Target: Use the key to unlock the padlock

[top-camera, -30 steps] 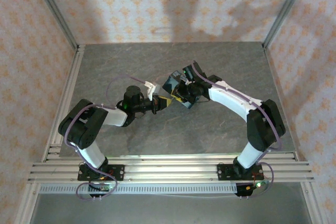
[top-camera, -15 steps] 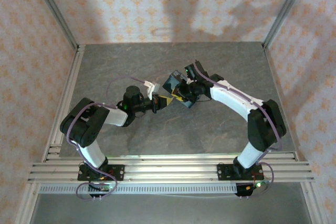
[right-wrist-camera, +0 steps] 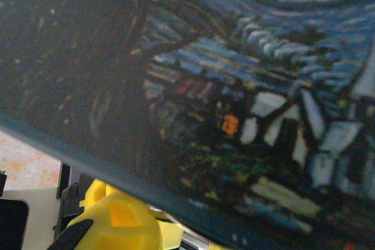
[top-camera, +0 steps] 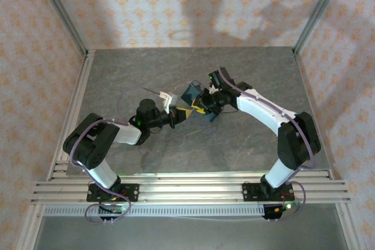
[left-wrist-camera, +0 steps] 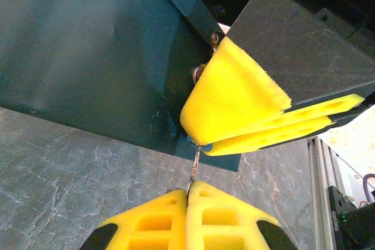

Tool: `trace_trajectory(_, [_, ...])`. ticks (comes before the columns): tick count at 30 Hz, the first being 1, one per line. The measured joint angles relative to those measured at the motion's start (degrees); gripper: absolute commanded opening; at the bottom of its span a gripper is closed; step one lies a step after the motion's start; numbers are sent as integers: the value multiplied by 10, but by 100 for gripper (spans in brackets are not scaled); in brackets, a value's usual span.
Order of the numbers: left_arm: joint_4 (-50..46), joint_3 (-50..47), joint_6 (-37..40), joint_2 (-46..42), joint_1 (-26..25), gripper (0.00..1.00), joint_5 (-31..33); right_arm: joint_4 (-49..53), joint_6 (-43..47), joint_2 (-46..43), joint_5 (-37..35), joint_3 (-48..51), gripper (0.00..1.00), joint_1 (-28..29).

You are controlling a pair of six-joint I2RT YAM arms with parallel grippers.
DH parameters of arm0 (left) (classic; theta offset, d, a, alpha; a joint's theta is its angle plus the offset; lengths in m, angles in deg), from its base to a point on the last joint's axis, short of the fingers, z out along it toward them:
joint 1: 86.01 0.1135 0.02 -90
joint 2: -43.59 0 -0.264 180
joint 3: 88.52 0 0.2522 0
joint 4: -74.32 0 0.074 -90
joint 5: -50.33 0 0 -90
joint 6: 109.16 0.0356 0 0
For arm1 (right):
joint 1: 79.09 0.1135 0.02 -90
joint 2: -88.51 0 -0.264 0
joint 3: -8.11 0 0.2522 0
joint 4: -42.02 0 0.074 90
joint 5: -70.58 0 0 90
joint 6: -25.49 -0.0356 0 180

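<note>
- Closure of the left gripper (left-wrist-camera: 187, 192) was complete: its yellow tips were pressed flat together on the key (left-wrist-camera: 194, 165), pinching the end nearest the wrist so the thin shaft stood out straight ahead, free to be fed forward.
- The key's far tip met the seam at the tips of the right gripper (left-wrist-camera: 206, 143), which I judged to be where the keyhole sat.
- The right gripper's pads stood narrow, nearly together, and by my reading they clamped the padlock to steady it against the key's push.
- The blue-teal tin (left-wrist-camera: 88, 57) was held tilted just behind both grippers, clear of the grey stone-patterned table (left-wrist-camera: 58, 191), probably because the lock hung from its front.
- The padlock's body was hidden between the right pads, so how far the key had entered could not be told.
- Two small metal fittings on the tin beside the right pads were too small to tell whether they were hasp or shackle.
- From above, both grippers met mid-table, the contact point too tiny to resolve.
- The right wrist view gave the tin's painted face at close range, blurred.
</note>
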Motion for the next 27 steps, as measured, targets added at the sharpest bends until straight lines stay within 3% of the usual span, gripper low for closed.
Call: trace_trajectory(27, [17,-4,-24,5,-41,0,108,14,-6,15,3,-15,0,-6])
